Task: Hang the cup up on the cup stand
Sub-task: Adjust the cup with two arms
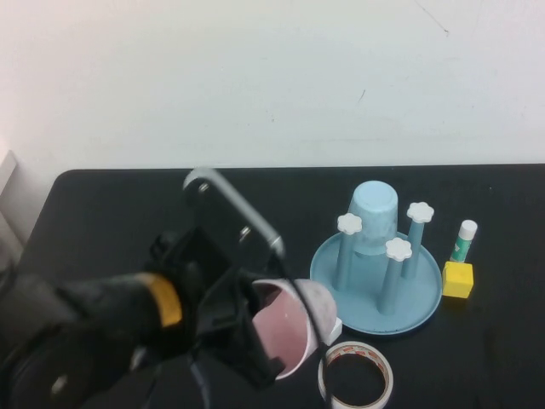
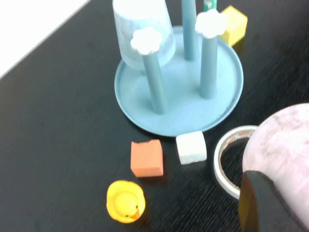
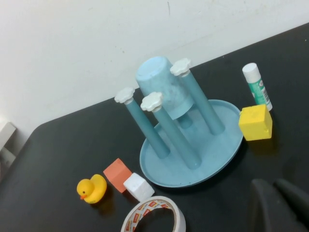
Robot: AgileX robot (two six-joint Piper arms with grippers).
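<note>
I find the cup clamped in the left claw, lifted near the desk's front edge and tipped so its pink inside shows in the high view; its mottled wall fills a corner of the left wrist view. The pick-up stage I judge complete. The cup stand sits just beside it toward the desk's right end. One peg already carries a light blue cup; the others, with white flower caps, stand free. The cup is not yet over any peg, so inverting and hanging remain. The right claw is together, empty, hanging off to the stand's side.
</note>
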